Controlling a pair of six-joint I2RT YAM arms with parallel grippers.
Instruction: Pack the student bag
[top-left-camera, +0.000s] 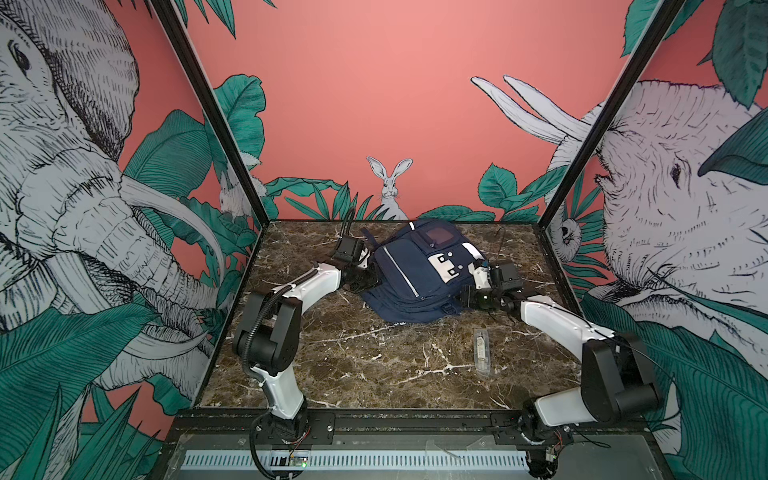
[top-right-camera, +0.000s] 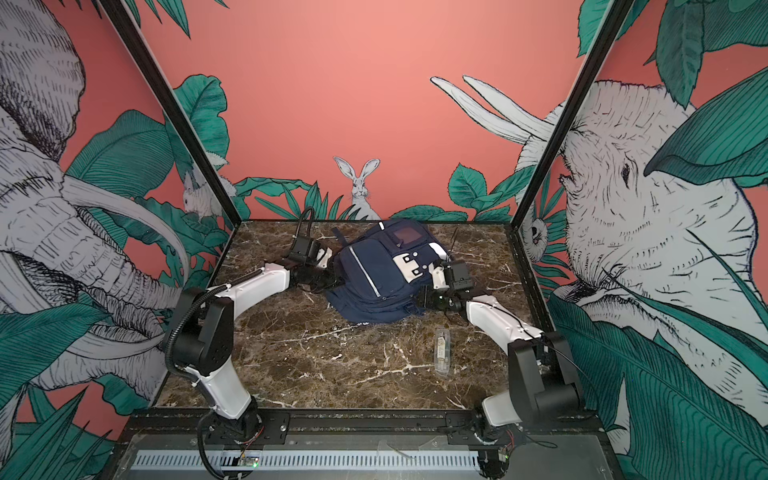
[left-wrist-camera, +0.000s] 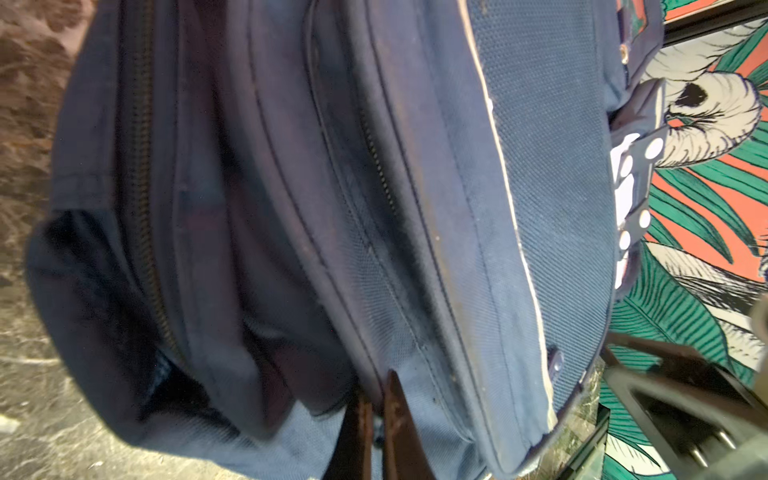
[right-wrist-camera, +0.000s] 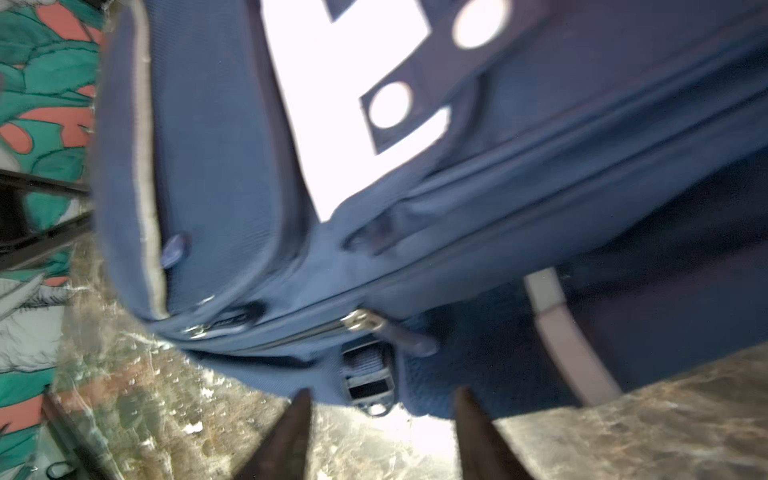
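The student bag (top-left-camera: 419, 274) (top-right-camera: 374, 274), a navy backpack with white patches and a grey stripe, lies flat toward the back of the marble table in both top views. My left gripper (left-wrist-camera: 376, 399) is at the bag's left side (top-left-camera: 366, 275), shut on a fold of its fabric (left-wrist-camera: 415, 291) beside a zipper. At the bag's right lower edge my right gripper (right-wrist-camera: 383, 395) (top-left-camera: 463, 298) stands open, with nothing between its fingers. A strap buckle (right-wrist-camera: 368, 378) and a zipper pull (right-wrist-camera: 361, 320) lie just ahead of its fingertips.
A clear plastic case (top-left-camera: 482, 351) (top-right-camera: 441, 351) lies on the table in front of the bag, near the right arm. The marble tabletop (top-left-camera: 353, 365) ends at patterned walls on three sides and a black rail at the front.
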